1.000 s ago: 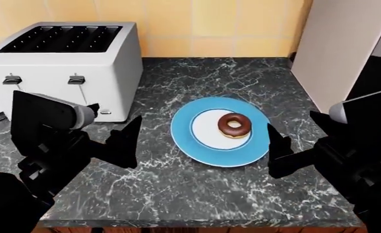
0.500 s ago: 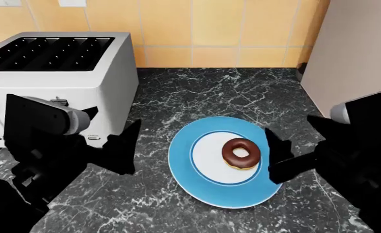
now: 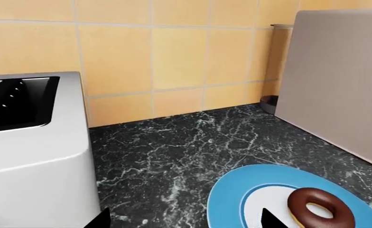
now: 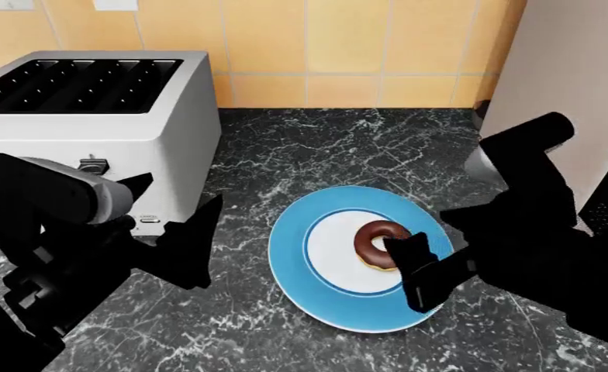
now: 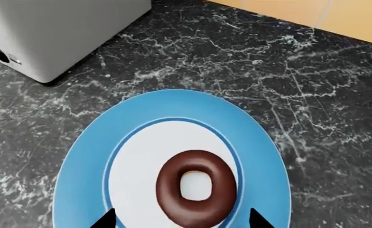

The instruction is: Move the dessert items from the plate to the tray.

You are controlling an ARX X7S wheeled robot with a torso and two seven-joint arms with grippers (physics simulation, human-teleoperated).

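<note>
The right gripper [image 4: 412, 260], jaws spread, hangs over the plate [image 4: 294, 260] to straddle its 1 donut [image 4: 377, 240]; the left gripper [image 4: 195, 240], also spread, idles beside the plate.

The right gripper [image 4: 412, 267] hides part of the donut [image 4: 378, 243] on the plate [image 4: 294, 267]. The toaster [image 4: 77, 132] is cut off at the edge, beside the plate.

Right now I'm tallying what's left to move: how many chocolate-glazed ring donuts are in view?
1. The dark-brown glazed ring donut lies on the white centre of the round blue-rimmed plate, below the right hand. No other shows; the black hand covers part of the plate in the head view.
</note>
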